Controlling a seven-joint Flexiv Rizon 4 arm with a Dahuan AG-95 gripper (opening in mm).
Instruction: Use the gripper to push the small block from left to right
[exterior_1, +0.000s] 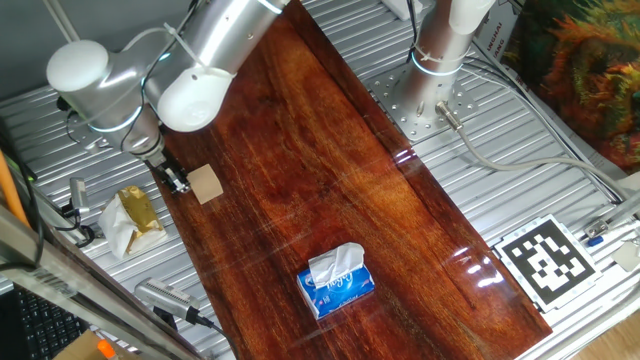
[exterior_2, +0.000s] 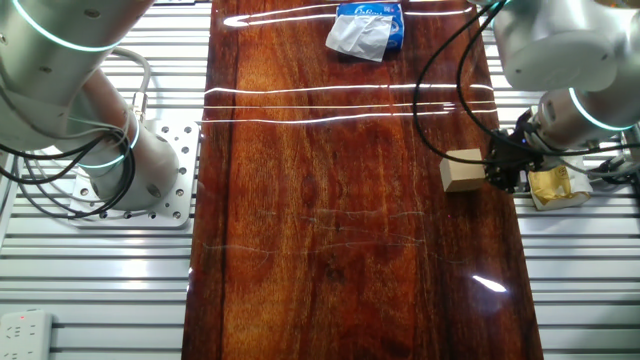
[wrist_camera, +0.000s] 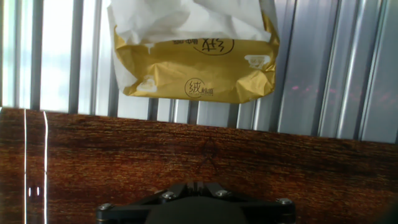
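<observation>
The small tan wooden block (exterior_1: 206, 184) sits near the left edge of the dark wooden board (exterior_1: 330, 180). It also shows in the other fixed view (exterior_2: 462, 170). My gripper (exterior_1: 177, 182) stands low on the board just left of the block, touching or nearly touching its side; it also shows in the other fixed view (exterior_2: 503, 165). Its narrow black fingers look closed together. In the hand view only the gripper's black base (wrist_camera: 196, 202) shows, with the fingers pressed together and the block out of view.
A yellow-white wrapper (exterior_1: 133, 218) lies on the metal slats left of the board, close to the gripper; the hand view shows it too (wrist_camera: 196, 53). A blue tissue pack (exterior_1: 337, 281) lies on the board's near end. A white arm base (exterior_1: 440, 45) stands at the back.
</observation>
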